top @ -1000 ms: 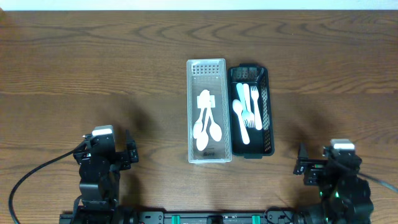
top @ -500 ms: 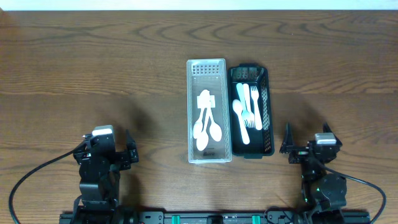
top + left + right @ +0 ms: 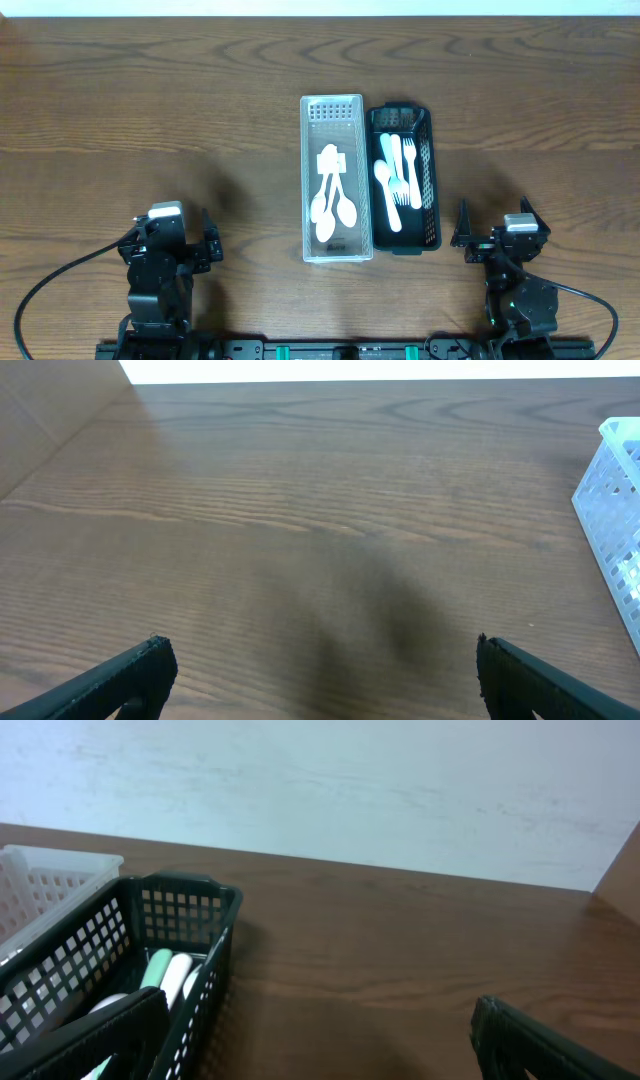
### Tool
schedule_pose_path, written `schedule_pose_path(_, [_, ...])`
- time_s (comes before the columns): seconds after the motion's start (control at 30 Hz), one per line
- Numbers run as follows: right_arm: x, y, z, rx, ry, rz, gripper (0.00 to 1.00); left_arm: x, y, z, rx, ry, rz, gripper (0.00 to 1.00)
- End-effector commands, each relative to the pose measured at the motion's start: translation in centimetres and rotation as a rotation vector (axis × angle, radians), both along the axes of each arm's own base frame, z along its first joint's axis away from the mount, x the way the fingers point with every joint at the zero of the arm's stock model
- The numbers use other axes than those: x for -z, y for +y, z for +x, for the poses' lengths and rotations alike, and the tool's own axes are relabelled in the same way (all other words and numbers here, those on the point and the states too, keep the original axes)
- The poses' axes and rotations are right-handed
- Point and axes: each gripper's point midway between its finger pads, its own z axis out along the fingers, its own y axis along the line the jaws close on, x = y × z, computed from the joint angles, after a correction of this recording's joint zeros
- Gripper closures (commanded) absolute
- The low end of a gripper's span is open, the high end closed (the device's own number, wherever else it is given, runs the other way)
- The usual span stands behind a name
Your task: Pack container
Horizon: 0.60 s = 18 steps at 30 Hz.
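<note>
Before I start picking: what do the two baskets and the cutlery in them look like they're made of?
White basket: likely translucent plastic, with pale, see-through perforated walls.
Black basket: matte plastic, going by its moulded grid walls.
Spoons and forks: mostly white, one pale green, and dull with no metallic shine, so probably plastic.

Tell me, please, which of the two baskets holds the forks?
The black basket holds the forks; the white basket beside it holds spoons.

Robotics lab test station: wood-grain table (image 3: 150, 100), plain pale wall (image 3: 350, 780), cabled left robot arm (image 3: 158, 270) and right robot arm (image 3: 520, 295) mounted at table edge.
</note>
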Motion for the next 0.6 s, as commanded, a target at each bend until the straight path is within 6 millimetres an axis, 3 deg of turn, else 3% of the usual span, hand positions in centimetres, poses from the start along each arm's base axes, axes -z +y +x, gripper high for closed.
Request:
schedule_pose_path(0.0, [0.2,0.0,0.0,-0.003,0.002,-0.015,0.01,-0.3,0.1,0.0,-0.003,-0.009,0.011,0.02])
schedule_pose_path(0.43, [0.2,0.0,0.0,-0.003,0.002,-0.015,0.01,-0.3,0.1,-0.1,-0.003,-0.009,0.010,0.02])
schedule_pose_path(0.57, [0.2,0.0,0.0,-0.003,0.002,-0.015,0.01,0.4,-0.4,-1.1,0.028,0.016,-0.004,0.02])
